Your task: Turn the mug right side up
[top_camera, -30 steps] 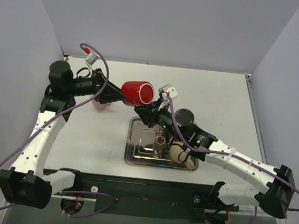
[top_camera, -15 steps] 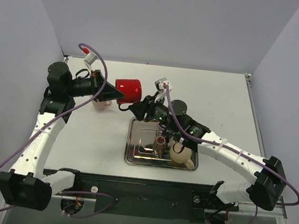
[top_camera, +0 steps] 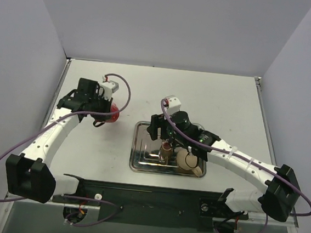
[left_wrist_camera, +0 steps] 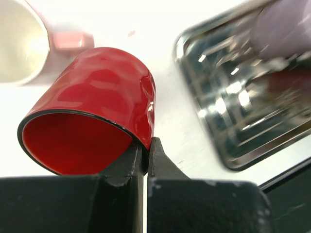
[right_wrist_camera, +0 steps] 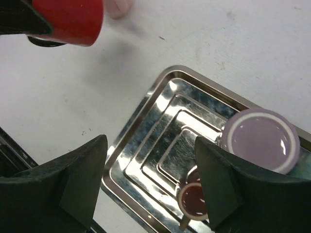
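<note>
The red mug [left_wrist_camera: 97, 107] is tipped on its side, its open mouth facing the left wrist camera. My left gripper [left_wrist_camera: 146, 150] is shut on its rim, one finger inside and one outside. From above, the red mug [top_camera: 111, 114] shows only partly under my left gripper [top_camera: 104, 112], left of the tray. I cannot tell whether it touches the table. My right gripper [right_wrist_camera: 150, 184] hangs open over the tray with nothing between its fingers. It is also in the top view as the right gripper [top_camera: 155, 128]. The red mug [right_wrist_camera: 68, 19] lies off to its upper left.
A metal tray [top_camera: 140, 162] sits in the middle near the front. It holds a small brown cup [right_wrist_camera: 194, 199], an upside-down purple mug [right_wrist_camera: 262, 141] and a cream mug [top_camera: 188, 160]. A pink mug [left_wrist_camera: 19, 39] stands just beyond the red one.
My left gripper closed on the red mug's rim and carried it down and left toward the table. My right gripper let go, opened and drew back over the tray.
</note>
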